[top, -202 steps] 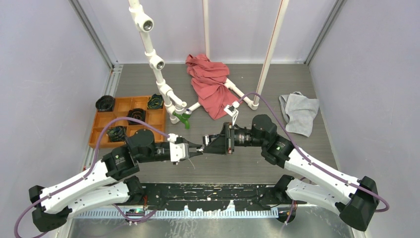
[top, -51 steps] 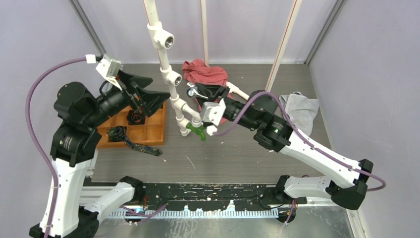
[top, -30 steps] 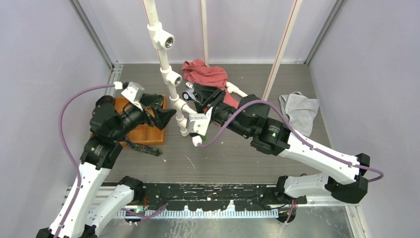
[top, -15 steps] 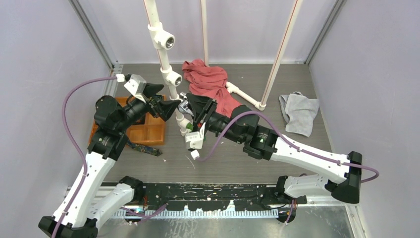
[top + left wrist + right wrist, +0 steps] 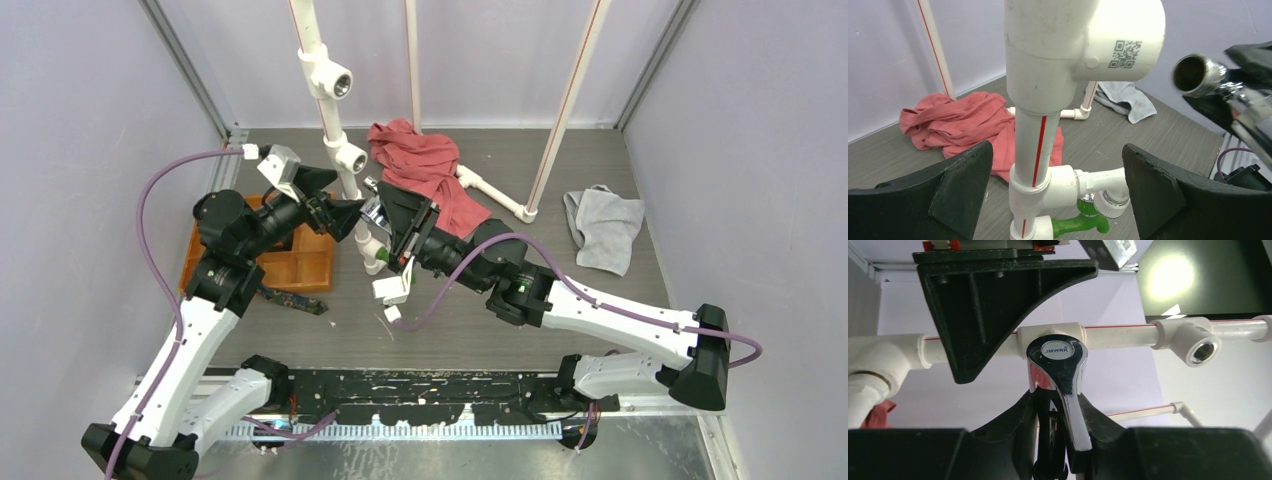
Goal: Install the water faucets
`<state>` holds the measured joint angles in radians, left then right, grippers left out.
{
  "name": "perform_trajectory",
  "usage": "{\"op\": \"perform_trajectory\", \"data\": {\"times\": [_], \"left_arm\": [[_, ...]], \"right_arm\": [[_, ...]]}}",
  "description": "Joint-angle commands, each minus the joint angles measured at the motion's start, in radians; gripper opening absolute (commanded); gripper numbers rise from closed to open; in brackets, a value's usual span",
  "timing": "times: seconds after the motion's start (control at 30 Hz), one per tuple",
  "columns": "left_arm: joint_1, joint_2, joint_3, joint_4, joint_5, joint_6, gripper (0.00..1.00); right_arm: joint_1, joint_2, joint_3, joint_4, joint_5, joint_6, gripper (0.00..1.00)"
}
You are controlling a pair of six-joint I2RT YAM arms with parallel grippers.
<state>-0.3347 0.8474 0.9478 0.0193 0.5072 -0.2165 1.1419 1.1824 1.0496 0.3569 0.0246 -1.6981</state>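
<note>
A white pipe (image 5: 330, 120) rises at a slant from the table, with open tee fittings (image 5: 349, 158) along it. My left gripper (image 5: 340, 212) is open, its fingers on either side of the pipe (image 5: 1030, 145) without touching it. My right gripper (image 5: 385, 208) is shut on a shiny silver water faucet (image 5: 1057, 351), held just right of the pipe at the height of the lower tee. The faucet's threaded end (image 5: 1197, 75) shows in the left wrist view beside the big tee (image 5: 1083, 40). A green tap (image 5: 1088, 223) sits screwed into the pipe's lowest fitting.
An orange tray (image 5: 300, 268) with black parts stands left of the pipe, and a dark strip (image 5: 290, 298) lies in front of it. A red cloth (image 5: 425, 165) and a grey cloth (image 5: 605, 230) lie behind and to the right. Two more thin white poles (image 5: 565, 100) stand at the back.
The left gripper has moved forward and up until its open fingers straddle the pipe. The right gripper has carried the silver faucet left and closer to the pipe.
</note>
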Motion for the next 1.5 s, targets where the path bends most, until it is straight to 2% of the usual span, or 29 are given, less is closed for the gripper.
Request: {"op": "perform_trajectory", "data": {"times": [0.0,0.53,0.7,1.13,1.47], "left_arm": [[-0.004,0.024,0.011,0.085,0.038,-0.034,1.00],[-0.004,0.054,0.037,0.030,0.061,-0.003,0.99],[-0.004,0.074,0.058,0.008,0.079,0.000,0.99],[-0.004,0.075,0.051,0.018,0.086,-0.010,0.99],[-0.005,0.076,0.051,0.021,0.091,-0.022,0.99]], "right_arm": [[-0.003,-0.022,0.023,0.142,-0.005,-0.131,0.00],[-0.099,0.033,0.086,0.062,-0.100,-0.448,0.00],[-0.110,0.030,0.126,-0.029,-0.139,-0.508,0.00],[-0.114,0.036,0.281,-0.359,-0.113,-0.613,0.00],[-0.141,0.062,0.328,-0.407,-0.138,-0.656,0.00]]}}
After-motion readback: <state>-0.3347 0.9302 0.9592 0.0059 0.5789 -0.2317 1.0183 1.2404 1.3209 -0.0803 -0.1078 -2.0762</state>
